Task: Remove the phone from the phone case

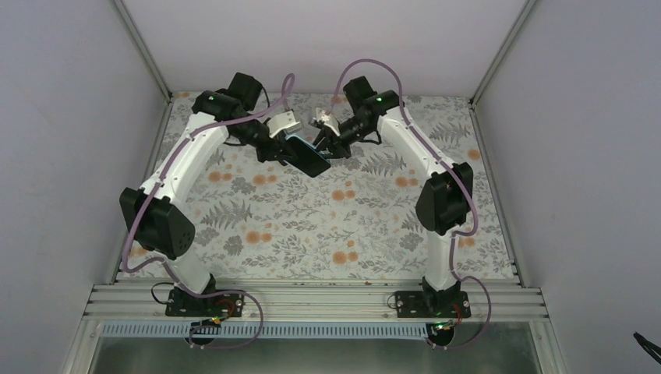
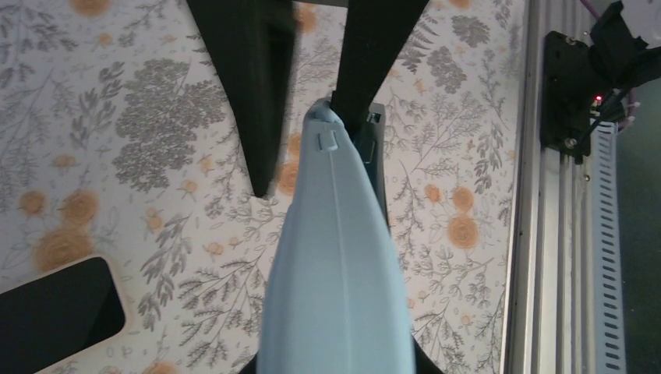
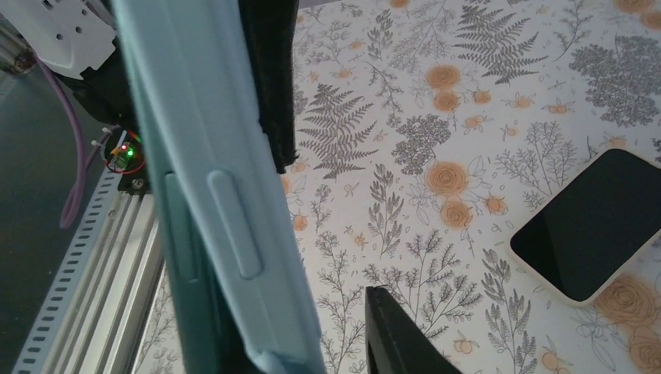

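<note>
Phone case (image 2: 335,273) tight in left fingers (image 2: 249,78), right fingers (image 3: 405,335) part-open beside it.

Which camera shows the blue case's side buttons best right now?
Right wrist: the case runs close past the lens, side on, with its long buttons plain. Left wrist shows only its narrow edge and one small nub. The top view is too far to show buttons.

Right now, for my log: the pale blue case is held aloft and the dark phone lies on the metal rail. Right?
No: the dark phone lies on the floral cloth, not the metal rail; the right wrist view shows it. The pale blue case is held aloft.
</note>
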`<state>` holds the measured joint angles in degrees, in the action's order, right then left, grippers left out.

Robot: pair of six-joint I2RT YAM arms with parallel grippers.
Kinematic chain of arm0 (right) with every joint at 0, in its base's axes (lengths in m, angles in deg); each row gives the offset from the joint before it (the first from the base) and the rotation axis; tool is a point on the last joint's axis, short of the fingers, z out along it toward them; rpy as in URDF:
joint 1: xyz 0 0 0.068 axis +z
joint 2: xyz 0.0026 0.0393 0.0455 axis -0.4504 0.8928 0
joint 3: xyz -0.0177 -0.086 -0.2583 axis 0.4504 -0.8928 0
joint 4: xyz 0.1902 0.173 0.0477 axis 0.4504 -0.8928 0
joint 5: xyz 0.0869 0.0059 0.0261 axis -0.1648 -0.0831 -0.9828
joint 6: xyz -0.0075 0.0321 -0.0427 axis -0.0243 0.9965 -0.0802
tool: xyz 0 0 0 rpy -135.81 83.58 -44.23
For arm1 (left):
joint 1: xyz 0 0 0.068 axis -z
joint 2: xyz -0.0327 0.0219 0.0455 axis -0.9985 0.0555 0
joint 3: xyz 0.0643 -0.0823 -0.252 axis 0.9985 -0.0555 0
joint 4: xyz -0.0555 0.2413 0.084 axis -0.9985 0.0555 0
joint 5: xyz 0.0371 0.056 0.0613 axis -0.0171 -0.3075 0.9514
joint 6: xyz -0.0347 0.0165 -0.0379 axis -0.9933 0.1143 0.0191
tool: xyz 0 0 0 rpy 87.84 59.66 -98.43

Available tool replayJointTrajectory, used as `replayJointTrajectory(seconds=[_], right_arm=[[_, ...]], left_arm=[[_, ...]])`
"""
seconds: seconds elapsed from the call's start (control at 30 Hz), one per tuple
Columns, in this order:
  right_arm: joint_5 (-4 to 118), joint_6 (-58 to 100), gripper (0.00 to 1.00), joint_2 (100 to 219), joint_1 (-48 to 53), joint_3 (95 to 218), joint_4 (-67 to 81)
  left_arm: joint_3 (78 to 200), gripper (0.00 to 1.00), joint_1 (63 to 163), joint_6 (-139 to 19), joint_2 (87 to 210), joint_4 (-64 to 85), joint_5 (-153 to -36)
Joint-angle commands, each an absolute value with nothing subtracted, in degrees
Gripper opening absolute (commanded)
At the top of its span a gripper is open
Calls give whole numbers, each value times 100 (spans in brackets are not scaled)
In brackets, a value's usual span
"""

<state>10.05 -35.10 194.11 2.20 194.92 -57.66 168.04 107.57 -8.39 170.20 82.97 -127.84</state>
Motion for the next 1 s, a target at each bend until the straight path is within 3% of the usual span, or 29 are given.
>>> replayJointTrajectory(seconds=[0.0,0.1,0.43,0.57,0.8,0.9,0.97], right_arm=[[-881,-2864,13,18996,1583,19626,-5876],[-809,-2691,4,18826,1305,19389,-5689],[-715,-2283,3,18562,-89,18813,-5365],[-441,-2000,3,18536,-514,18690,-5194],[488,-637,3,18236,-1000,18532,-4002],[830,120,3,18146,-1069,18678,-3455],[1680,895,3,18132,-1052,18818,-3115]], left_arm=[[17347,6,10895,-1462,17395,5704,-13116],[17614,17,10753,-1354,17402,6041,-13314],[18187,67,10187,-978,17145,7224,-13330],[18120,81,10139,-882,16621,7287,-12929],[17659,81,10224,-1187,15667,6610,-12480],[16445,81,10864,-1428,15117,5086,-11054],[15552,80,11356,-1497,14902,3937,-9899]])
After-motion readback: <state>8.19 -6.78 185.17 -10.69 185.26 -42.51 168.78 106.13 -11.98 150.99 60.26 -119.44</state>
